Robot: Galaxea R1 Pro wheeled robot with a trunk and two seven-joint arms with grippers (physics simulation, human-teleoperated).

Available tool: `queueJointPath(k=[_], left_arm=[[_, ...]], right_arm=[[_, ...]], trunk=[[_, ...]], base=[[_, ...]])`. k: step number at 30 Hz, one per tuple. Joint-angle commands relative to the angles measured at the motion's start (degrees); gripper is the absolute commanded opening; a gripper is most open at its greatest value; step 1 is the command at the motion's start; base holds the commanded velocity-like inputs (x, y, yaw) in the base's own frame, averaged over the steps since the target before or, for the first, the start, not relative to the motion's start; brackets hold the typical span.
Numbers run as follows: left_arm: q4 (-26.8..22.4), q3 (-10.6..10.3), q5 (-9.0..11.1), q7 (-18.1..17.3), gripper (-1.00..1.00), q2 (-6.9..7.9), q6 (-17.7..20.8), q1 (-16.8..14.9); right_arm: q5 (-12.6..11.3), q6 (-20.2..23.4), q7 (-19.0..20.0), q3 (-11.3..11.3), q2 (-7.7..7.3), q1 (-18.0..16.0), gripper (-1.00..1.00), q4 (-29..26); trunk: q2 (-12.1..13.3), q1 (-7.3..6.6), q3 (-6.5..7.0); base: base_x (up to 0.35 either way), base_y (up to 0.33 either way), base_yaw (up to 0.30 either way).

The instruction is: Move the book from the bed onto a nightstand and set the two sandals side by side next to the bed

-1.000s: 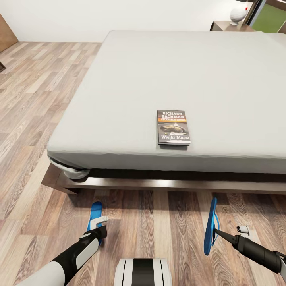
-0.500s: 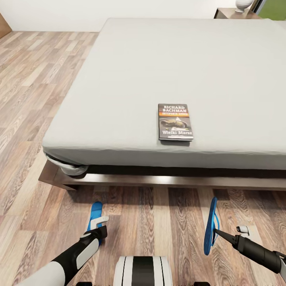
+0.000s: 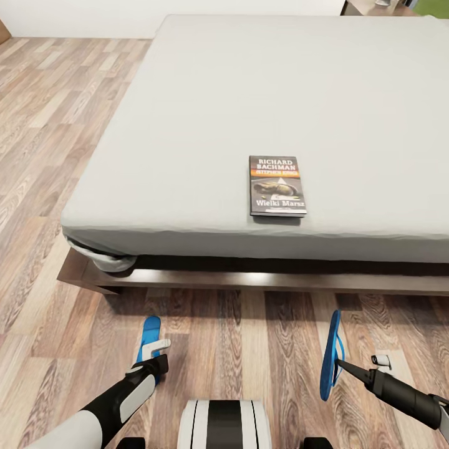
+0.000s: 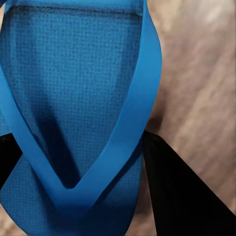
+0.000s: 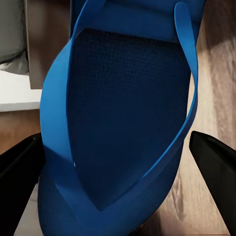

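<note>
The book (image 3: 277, 186) lies flat near the front edge of the bed (image 3: 187, 112), cover up. Two blue sandals are in my grippers, low over the wood floor in front of the bed. My left gripper (image 3: 154, 360) is shut on the left sandal (image 3: 149, 332), which lies roughly flat; the left wrist view shows that sandal (image 4: 73, 88) between the dark fingers (image 4: 177, 196). My right gripper (image 3: 342, 365) is shut on the right sandal (image 3: 330, 355), which is turned up on its edge. The right wrist view shows its sole and strap (image 5: 128, 108) between the fingers (image 5: 216, 162). A sliver of the nightstand (image 3: 362, 8) shows beyond the bed's far right corner.
The dark wooden bed frame (image 3: 249, 282) juts out below the mattress, with bunched sheet at its left corner (image 3: 115, 262). Wood-plank floor (image 3: 43, 156) stretches along the bed's left side and between the two sandals. My own base (image 3: 224, 425) sits at the lower middle.
The whole head view has shifted: the bed and book sit higher in the picture and the nightstand has slid almost out at the top. Both arms and sandals keep their places in the picture.
</note>
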Motion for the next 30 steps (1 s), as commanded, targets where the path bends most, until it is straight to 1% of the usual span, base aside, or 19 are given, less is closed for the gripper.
queueJointPath(k=[1, 8, 11, 30], left_arm=[[-0.15, -0.47, 0.37, 0.48, -1.00, 0.10, 0.17, -0.03], [-0.15, -0.48, 0.35, 0.48, -1.00, 0.12, 0.17, -0.03], [-0.15, -0.47, 0.37, 0.48, -1.00, 0.12, 0.17, -0.03], [-0.15, -0.71, 0.39, 0.25, -1.00, 0.09, -0.07, -0.03]], right_arm=[[-0.16, 0.60, 0.14, -0.01, 0.00, -0.02, -1.00, 0.00], [-0.16, 0.60, 0.14, -0.01, -0.03, -0.02, -1.00, -0.02], [-0.15, 0.60, 0.14, -0.01, -0.02, -0.02, -1.00, -0.02], [-0.14, 0.60, 0.14, -0.01, -0.03, -0.01, -1.00, 0.00]], trunk=[[-0.01, -0.01, -0.03], [-0.01, -0.01, -0.03], [-0.05, 0.07, -0.70], [-0.05, 0.07, -0.70]], base=[[0.000, 0.000, 0.000], [0.000, 0.000, 0.000], [0.000, 0.000, 0.000], [0.000, 0.000, 0.000]])
